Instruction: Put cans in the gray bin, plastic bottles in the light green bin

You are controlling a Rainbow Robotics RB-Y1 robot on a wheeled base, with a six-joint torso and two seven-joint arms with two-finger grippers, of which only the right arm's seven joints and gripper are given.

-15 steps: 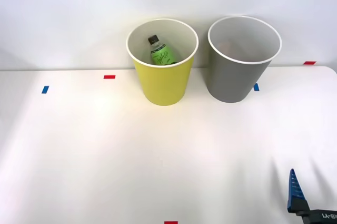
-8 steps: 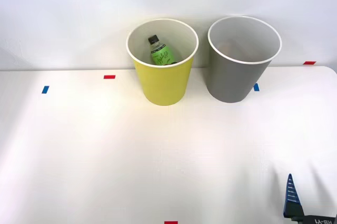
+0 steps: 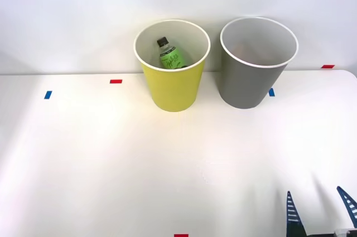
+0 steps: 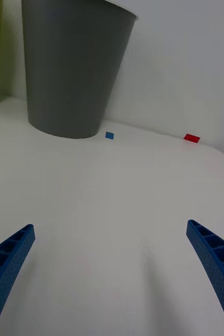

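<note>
The white table (image 3: pixel 100 159) is seen bare up to its near edge, the light green bin (image 3: pixel 172 83), the plastic bottle (image 3: pixel 169 56) held inside, and the gray bin (image 3: pixel 254 78) are set at its far edge, and the right gripper (image 3: pixel 319 209) is held wide open, nothing grasped.

- Bright, even, diffuse light falls across the white table (image 3: pixel 83 164) in the front view; nothing is dim.
- A warm glow spreads over the table's middle, paling toward 9 o'clock.
- The light green bin (image 3: pixel 172 89) and the gray bin (image 3: pixel 245 83) cast only faint, soft shadows around their bases and on the wall behind.
- Soft gray shadows trail from the right gripper (image 3: pixel 319 210) toward 12 o'clock.
- In the wrist view, a pale smudge of shadow lies on the table between the blue fingers (image 4: pixel 7 260).
- The gray bin's wall (image 4: pixel 70 68) looks matte, without glare.
</note>
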